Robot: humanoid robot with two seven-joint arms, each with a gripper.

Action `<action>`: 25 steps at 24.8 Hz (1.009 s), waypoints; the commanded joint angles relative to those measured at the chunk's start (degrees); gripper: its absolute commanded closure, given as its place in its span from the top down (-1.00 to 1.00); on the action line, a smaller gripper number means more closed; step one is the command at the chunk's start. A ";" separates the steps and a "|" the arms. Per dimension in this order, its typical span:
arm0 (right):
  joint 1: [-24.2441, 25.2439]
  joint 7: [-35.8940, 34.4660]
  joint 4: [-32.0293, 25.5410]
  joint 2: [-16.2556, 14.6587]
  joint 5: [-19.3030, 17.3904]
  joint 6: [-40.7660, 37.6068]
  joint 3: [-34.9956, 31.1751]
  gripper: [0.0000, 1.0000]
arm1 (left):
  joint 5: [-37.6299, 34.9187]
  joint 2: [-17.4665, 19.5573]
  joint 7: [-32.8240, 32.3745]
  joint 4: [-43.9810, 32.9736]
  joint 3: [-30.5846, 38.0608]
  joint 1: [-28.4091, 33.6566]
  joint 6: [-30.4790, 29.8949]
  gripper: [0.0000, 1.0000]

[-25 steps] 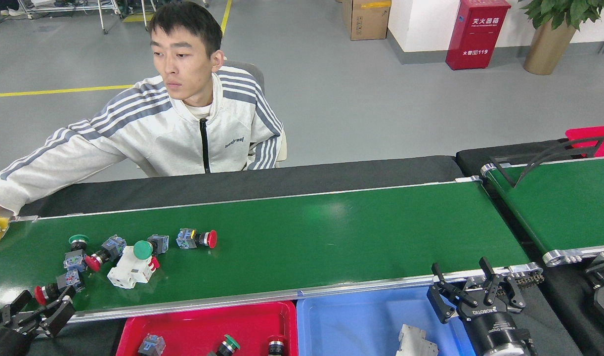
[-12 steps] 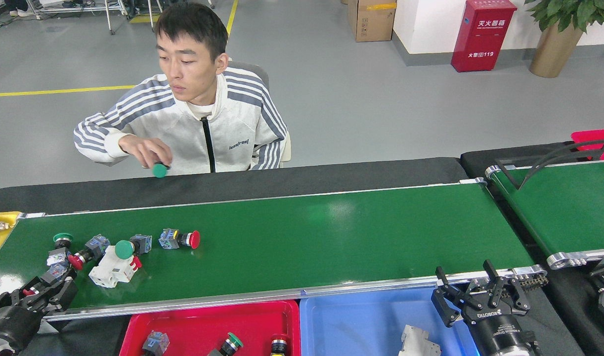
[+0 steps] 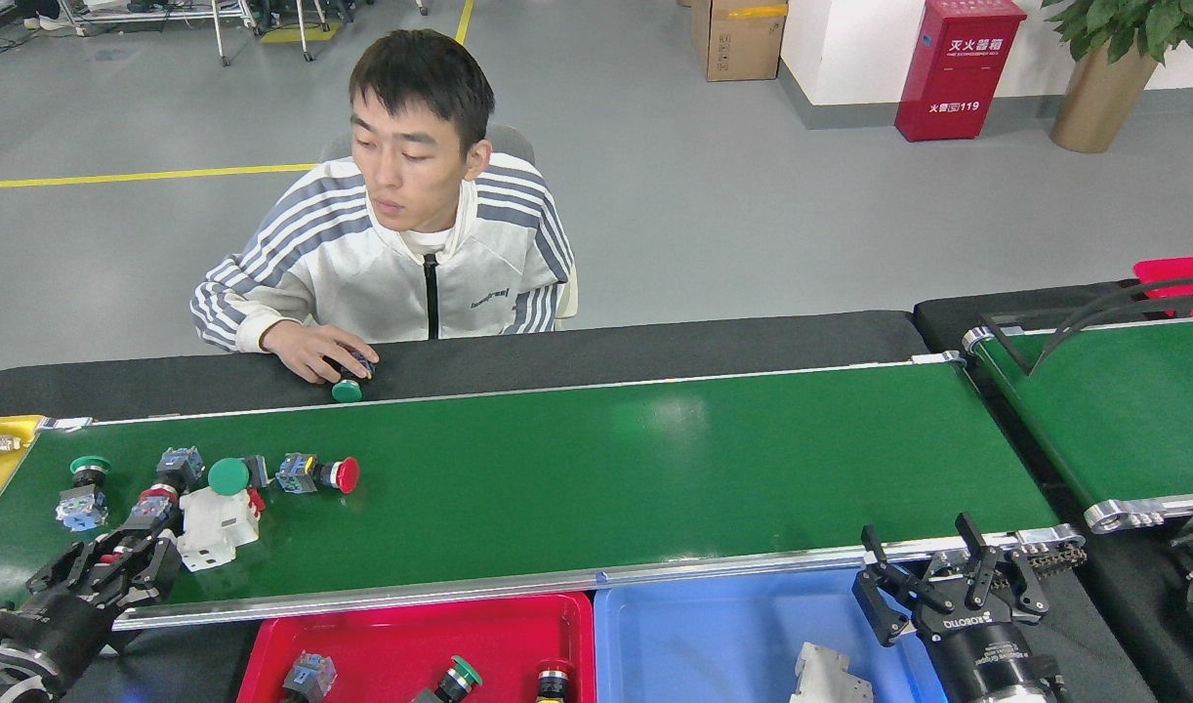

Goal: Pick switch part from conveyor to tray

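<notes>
Grey workshop floor lies behind the long green conveyor [image 3: 606, 459]. At the belt's near-left end my left gripper [image 3: 118, 566] closes on a red-capped switch part [image 3: 152, 506], its fingers around the body. Touching it on the right is a white block [image 3: 216, 527], with more switch parts just beyond. My right gripper [image 3: 948, 581] hangs open, empty, over the blue tray [image 3: 714, 644]. Across the belt, a person's hand [image 3: 313, 350] rests on a green-capped part [image 3: 347, 391].
</notes>
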 commanded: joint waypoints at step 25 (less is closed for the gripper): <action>0.05 -0.68 -0.79 -1.39 -0.22 -0.07 -0.13 0.99 | 6.71 -6.92 -0.21 -33.73 0.93 27.46 -5.21 0.98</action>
